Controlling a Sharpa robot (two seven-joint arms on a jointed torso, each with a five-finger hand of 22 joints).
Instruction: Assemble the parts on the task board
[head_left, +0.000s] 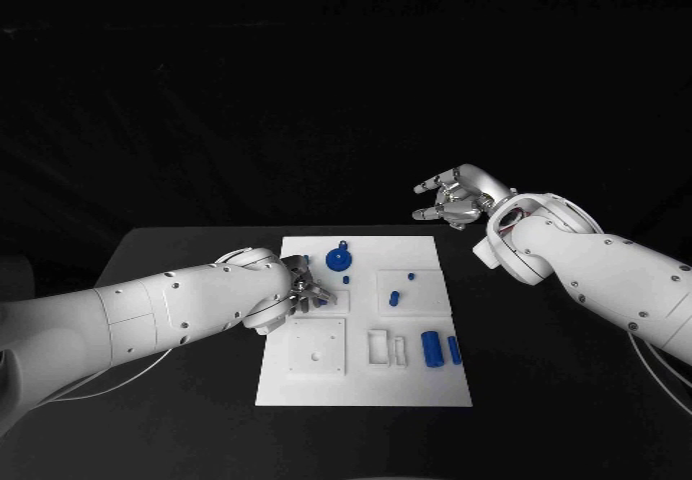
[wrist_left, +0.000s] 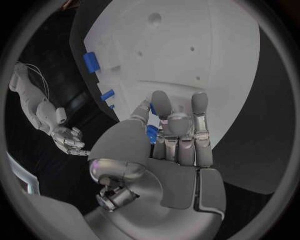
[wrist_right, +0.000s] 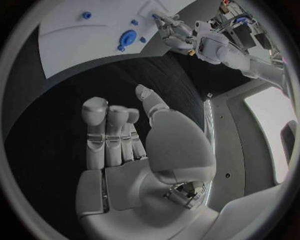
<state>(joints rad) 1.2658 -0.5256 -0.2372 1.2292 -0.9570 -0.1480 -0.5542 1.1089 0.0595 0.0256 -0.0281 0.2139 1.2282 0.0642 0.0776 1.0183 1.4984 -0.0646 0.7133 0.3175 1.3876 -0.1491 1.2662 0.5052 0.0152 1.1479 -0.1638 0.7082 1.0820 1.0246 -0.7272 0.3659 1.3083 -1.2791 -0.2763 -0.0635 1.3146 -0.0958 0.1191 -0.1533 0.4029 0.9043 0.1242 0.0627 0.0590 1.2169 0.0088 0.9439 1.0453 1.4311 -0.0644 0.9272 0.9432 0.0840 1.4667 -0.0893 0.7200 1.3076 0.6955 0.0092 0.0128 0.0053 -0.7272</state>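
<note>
The robot's left hand (head_left: 299, 292) pinches a small blue plastic part (wrist_left: 151, 133) over the flat white rectangular task board (head_left: 433, 390), toward its nine o'clock edge; seating it likely comes next, needing careful alignment. The right hand (head_left: 459, 197) hovers spread and empty, off the board's one o'clock corner. The left wrist view reveals the pinched piece.

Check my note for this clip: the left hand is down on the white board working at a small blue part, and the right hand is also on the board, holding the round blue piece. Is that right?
Not quite. The left hand is on the white board at a small blue part, but the right hand is raised off the board, beyond its far right corner, holding nothing. The round blue piece lies on the board untouched. The head view shows this.
</note>
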